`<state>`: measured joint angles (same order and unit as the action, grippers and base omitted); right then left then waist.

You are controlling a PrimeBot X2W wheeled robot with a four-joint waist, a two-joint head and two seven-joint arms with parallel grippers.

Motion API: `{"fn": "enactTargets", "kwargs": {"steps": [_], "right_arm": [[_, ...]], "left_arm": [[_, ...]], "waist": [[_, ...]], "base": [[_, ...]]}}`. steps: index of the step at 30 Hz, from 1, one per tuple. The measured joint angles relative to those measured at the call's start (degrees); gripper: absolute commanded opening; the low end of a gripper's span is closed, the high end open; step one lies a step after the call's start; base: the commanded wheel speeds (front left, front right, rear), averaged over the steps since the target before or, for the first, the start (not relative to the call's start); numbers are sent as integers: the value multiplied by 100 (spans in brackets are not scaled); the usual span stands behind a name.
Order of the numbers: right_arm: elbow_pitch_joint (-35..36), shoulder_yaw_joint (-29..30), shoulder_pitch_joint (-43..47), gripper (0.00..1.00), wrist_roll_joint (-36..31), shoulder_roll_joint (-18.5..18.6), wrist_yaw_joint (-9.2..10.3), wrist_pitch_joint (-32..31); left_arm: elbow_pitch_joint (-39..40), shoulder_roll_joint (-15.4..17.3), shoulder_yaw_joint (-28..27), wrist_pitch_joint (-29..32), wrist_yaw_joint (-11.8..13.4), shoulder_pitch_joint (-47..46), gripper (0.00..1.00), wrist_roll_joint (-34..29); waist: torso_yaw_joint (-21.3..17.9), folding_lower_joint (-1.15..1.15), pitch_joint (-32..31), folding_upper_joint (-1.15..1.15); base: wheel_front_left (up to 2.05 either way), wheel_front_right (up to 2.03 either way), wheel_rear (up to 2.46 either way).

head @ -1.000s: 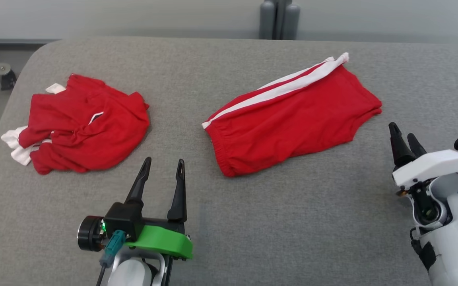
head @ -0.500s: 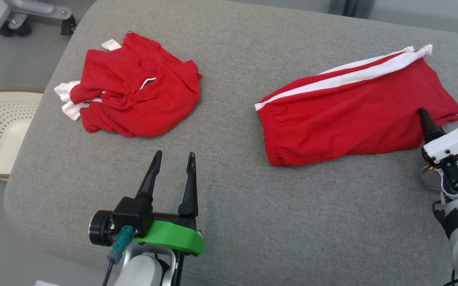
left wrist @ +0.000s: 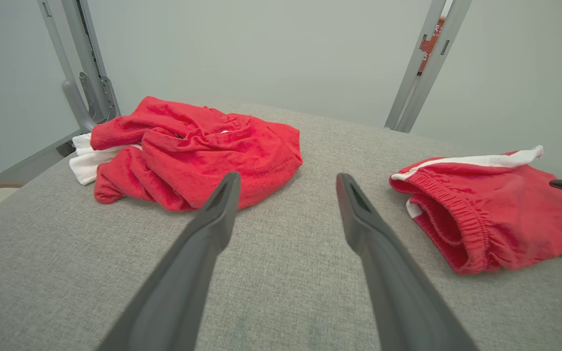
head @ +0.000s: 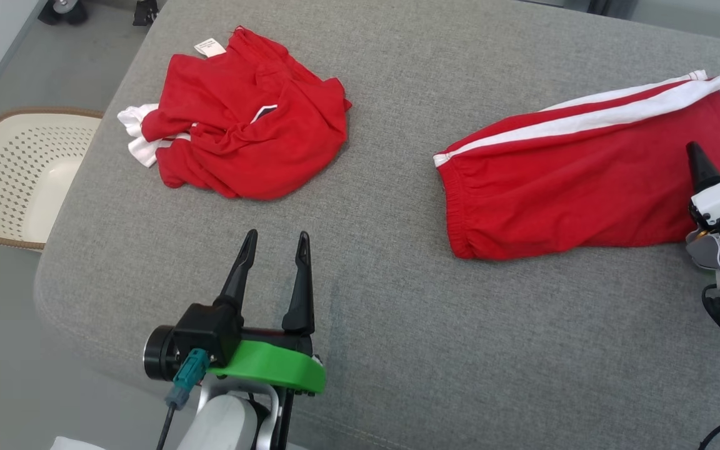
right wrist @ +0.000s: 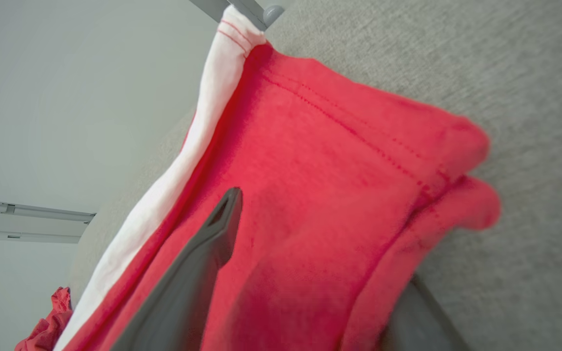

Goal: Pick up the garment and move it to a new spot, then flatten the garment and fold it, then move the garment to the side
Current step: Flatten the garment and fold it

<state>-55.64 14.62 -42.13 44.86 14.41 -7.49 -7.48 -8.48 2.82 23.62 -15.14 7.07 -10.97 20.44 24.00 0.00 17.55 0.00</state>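
Note:
A crumpled red garment (head: 247, 119) with white trim lies at the table's far left, also in the left wrist view (left wrist: 198, 146). Red shorts (head: 572, 181) with a white side stripe lie folded flat at the right (left wrist: 495, 209). My left gripper (head: 275, 236) hovers open over bare table between the two, holding nothing (left wrist: 287, 178). My right gripper (head: 707, 172) is at the shorts' right end. In the right wrist view (right wrist: 320, 234) its jaws stand wide, one finger over the red cloth (right wrist: 334, 161), the other partly hidden under its folded edge.
The grey padded table (head: 397, 344) has a rounded left corner. A cream perforated basket (head: 16, 169) sits on the floor beyond that corner. Metal frame posts (left wrist: 422, 63) stand behind the table.
The head camera has turned left and down, bringing the basket into view. My right gripper has moved from beside the shorts onto their right end. The left gripper has moved a little.

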Motion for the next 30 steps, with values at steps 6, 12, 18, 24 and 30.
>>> {"fn": "enactTargets", "kwargs": {"steps": [6,12,18,24,30], "right_arm": [[-209,-33,-176,65,-23,31,0,133],[-310,-104,-219,0,-42,42,-4,469],[-259,-248,-41,0,25,-15,-5,867],[-132,-401,442,0,104,-19,-4,1270],[-96,-434,1082,0,152,-12,-4,1717]], "left_arm": [[5,0,-4,1,1,-2,100,-2],[-36,0,-32,1,24,16,100,-18],[-115,-1,-118,0,-7,29,100,-86],[-200,-2,-221,0,-78,133,100,-133],[-314,-3,-391,0,-188,344,100,-222]], "waist": [[42,0,31,0],[-1,0,-22,0],[-140,0,-190,0],[-361,0,-436,0],[-707,0,-717,0]], "base": [[0,0,0],[0,0,0],[0,0,0],[0,0,0],[0,0,0]]}}
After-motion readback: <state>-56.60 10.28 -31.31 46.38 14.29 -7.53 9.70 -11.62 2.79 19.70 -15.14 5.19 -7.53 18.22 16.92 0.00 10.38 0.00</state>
